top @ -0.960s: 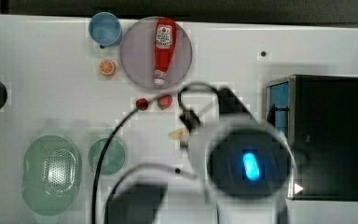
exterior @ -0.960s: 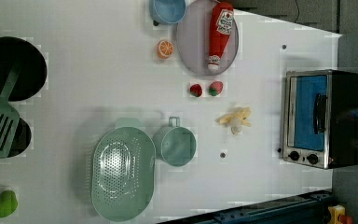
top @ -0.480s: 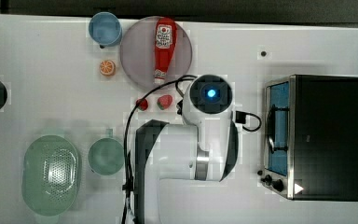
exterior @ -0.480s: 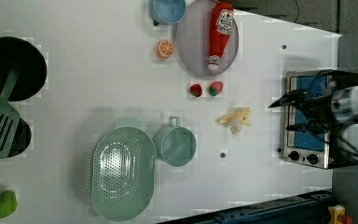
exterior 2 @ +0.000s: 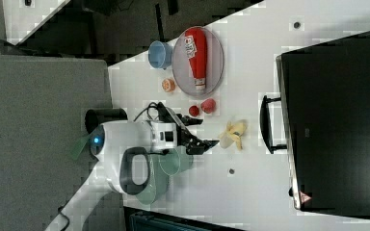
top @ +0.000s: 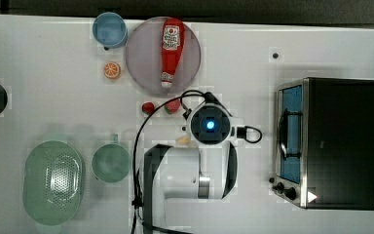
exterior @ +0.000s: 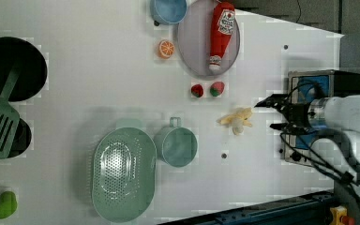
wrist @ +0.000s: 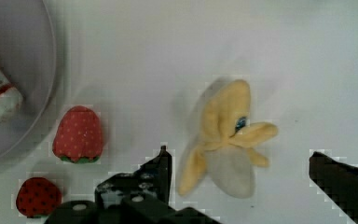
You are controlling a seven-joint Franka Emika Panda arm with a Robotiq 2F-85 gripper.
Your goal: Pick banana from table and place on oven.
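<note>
Arm swings in over the banana, jaws wide, nothing held yet.

The banana (exterior: 236,121), a half-peeled soft toy, lies on the table (exterior: 98,93) right of centre in the left view, between the two strawberries (exterior: 217,88) and the oven (exterior: 318,84). In the wrist view it (wrist: 226,140) sits between the two spread fingers (wrist: 161,172), untouched. Earlier on the left view showed no arm at all; now the gripper (exterior: 274,114) reaches in from the left view's right edge, just beside the fruit, fully open. In the top view the wrist (top: 209,124) covers most of the banana. So the approach looks nearly done: lowering and closing come next, and the oven top (top: 343,141) is bare, ready to receive it.
</note>
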